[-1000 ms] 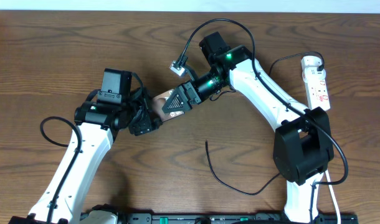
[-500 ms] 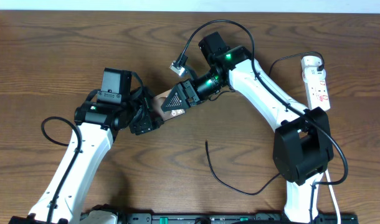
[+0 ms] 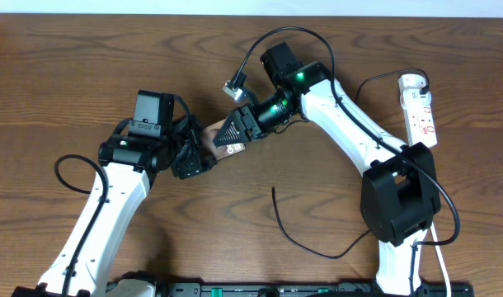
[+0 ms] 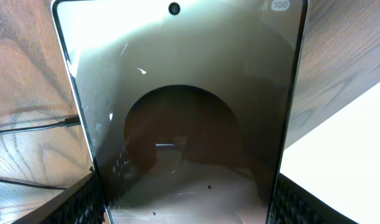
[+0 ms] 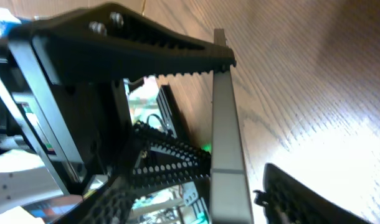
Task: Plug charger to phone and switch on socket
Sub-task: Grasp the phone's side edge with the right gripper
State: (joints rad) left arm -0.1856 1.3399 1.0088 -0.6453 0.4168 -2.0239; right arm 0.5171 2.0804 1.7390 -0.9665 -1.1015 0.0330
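Observation:
The phone (image 3: 211, 137) is held off the table between both arms, its brownish back partly showing. My left gripper (image 3: 192, 158) is shut on its lower end; in the left wrist view the glossy screen (image 4: 184, 93) fills the frame between my fingers (image 4: 84, 202). My right gripper (image 3: 233, 132) is open around the phone; in the right wrist view the phone's grey edge (image 5: 226, 124) stands between its fingers (image 5: 299, 196), nearer the right one. The charger (image 3: 305, 241) lies loose on the table, tip end near the middle. The socket (image 3: 421, 107) lies at the far right.
A black cable runs from the socket's top end (image 3: 375, 80) toward the right arm. The right arm's base (image 3: 398, 202) stands beside the charger's loop. A thin black cable (image 4: 34, 127) shows on the wood left of the phone.
My right gripper has partly closed around the phone. The left gripper and phone have stayed put.

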